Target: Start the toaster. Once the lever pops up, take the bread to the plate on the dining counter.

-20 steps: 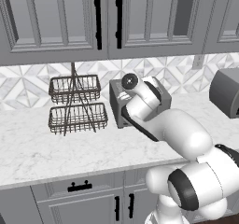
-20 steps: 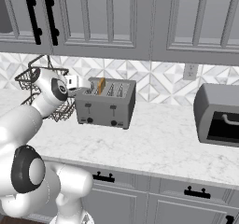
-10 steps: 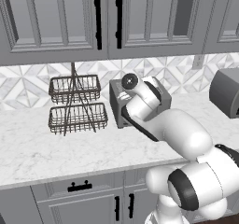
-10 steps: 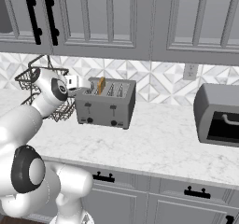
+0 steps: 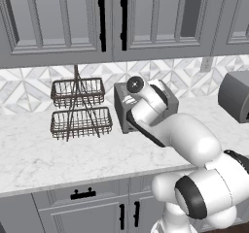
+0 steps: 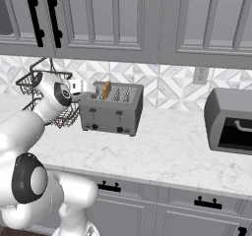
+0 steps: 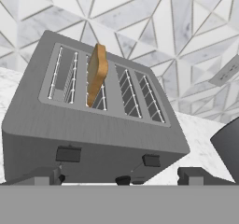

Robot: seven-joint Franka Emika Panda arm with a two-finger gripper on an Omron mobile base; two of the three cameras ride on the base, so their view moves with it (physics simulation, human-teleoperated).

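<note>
One marble worktop, grey cabinets

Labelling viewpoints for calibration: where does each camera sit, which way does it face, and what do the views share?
Left base view: behind the arm on its left, looking forward and down at the marble worktop; the white arm rises from lower right and covers much of the toaster.
Right base view: behind on the right, same worktop; arm at lower left, toaster front and bread visible.
Hand view: on the hand, above and before the toaster; the open gripper has its fingertips at the bottom.
Shared: all three see the toaster; both base views also see the wire basket rack.
</note>
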